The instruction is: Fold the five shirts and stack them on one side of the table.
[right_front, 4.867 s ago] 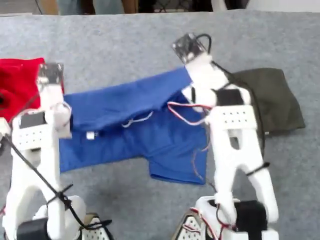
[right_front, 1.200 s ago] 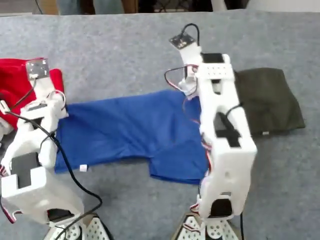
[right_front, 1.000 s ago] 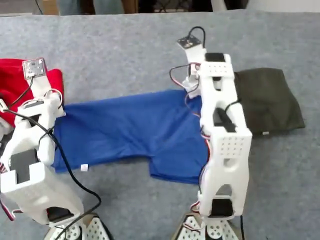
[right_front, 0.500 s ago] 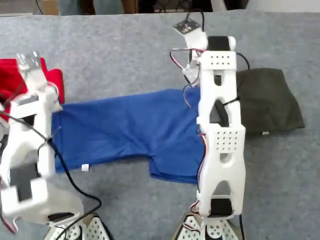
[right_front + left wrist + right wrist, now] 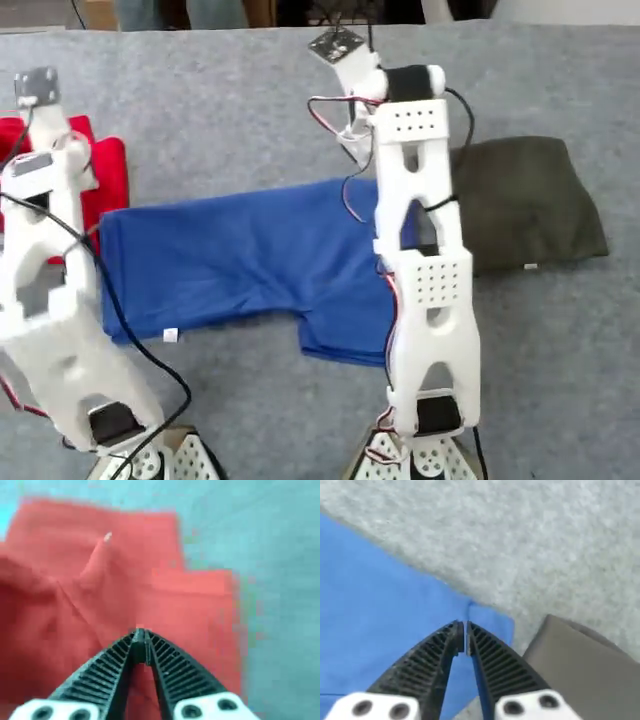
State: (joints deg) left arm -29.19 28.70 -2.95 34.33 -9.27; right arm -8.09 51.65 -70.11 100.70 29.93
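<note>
Across the middle of the high view, the blue shirt (image 5: 250, 265) now lies flat on the grey table (image 5: 200, 90); seconds earlier both arms held its far edge lifted in mid-fold. Since then the left arm (image 5: 45, 200) has swung to the upper left, over the red shirt (image 5: 105, 170), and the right arm (image 5: 415, 200) has risen toward the top centre, beside the dark olive shirt (image 5: 525, 205) at the right

Seen from the left wrist, the left gripper (image 5: 141, 632) hangs clenched on nothing above rumpled red cloth

Seen from the right wrist, the right gripper (image 5: 463, 625) is likewise pinched shut and empty, above the blue shirt's corner, with a strip of table between that corner and the olive shirt

That fold looks laid and released; the blue shirt is still a long band, so it probably needs more folding before stacking
</note>
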